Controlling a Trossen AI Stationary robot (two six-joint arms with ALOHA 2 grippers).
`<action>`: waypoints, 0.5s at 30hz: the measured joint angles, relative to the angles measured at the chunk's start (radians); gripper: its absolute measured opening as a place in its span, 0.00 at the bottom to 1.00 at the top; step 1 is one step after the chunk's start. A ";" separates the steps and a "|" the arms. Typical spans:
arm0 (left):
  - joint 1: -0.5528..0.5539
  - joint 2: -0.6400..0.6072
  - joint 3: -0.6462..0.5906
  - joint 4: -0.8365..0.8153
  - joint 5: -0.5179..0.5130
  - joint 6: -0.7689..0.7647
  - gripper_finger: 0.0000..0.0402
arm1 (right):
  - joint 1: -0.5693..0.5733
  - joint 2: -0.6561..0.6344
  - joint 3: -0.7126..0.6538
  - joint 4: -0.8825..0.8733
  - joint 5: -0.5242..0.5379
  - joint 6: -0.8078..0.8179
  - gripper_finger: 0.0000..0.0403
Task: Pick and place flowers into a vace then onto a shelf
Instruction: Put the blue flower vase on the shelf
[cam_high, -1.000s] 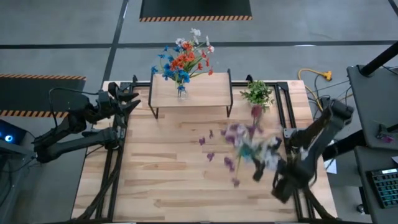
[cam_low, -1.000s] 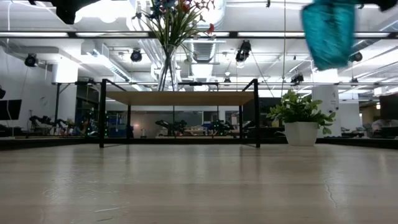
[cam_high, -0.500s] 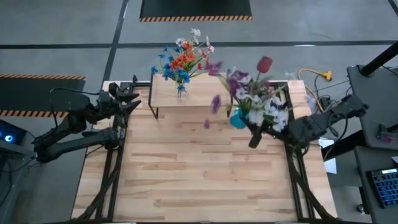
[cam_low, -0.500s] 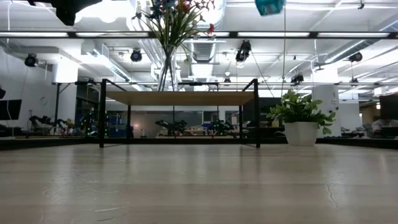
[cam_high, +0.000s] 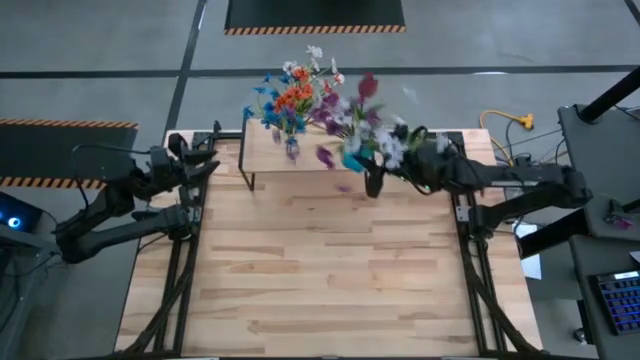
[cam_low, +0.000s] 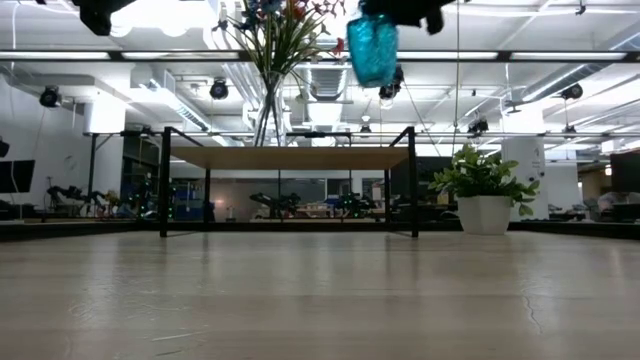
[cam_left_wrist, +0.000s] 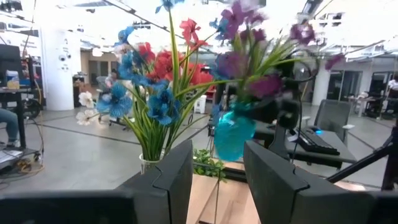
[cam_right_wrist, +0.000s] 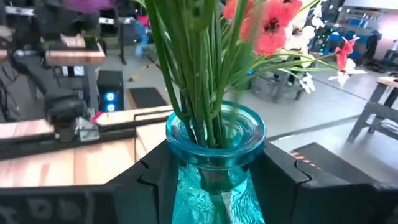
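Above the right end of the shelf (cam_high: 305, 150), the right claw (cam_right_wrist: 214, 171) grips a blue vase (cam_low: 372, 48) of flowers (cam_high: 360, 125), held in the air, fingers clamped on its neck. Beside it, a clear vase (cam_low: 268, 110) of orange and blue blooms stands on the shelf. Off the counter's (cam_high: 320, 280) left edge, the left claw (cam_left_wrist: 214, 180) holds nothing, fingers narrowly parted.

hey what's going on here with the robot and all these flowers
The right gripper is shut on a teal glass vase full of flowers and holds it in the air above the right part of the small wooden shelf. A clear vase with an orange and blue bouquet already stands on the shelf's left part. The left gripper waits by the table's left edge, holding nothing. A potted plant sits beside the shelf.
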 joint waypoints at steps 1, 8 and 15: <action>0.000 -0.008 0.000 0.001 0.000 0.000 0.32 | -0.029 0.019 0.000 0.026 -0.022 0.002 0.38; 0.000 -0.070 0.000 -0.016 0.000 0.000 0.32 | -0.202 0.166 -0.013 0.169 -0.155 0.039 0.38; 0.000 -0.094 0.000 -0.057 0.001 -0.020 0.32 | -0.287 0.221 -0.043 0.198 -0.214 0.043 0.38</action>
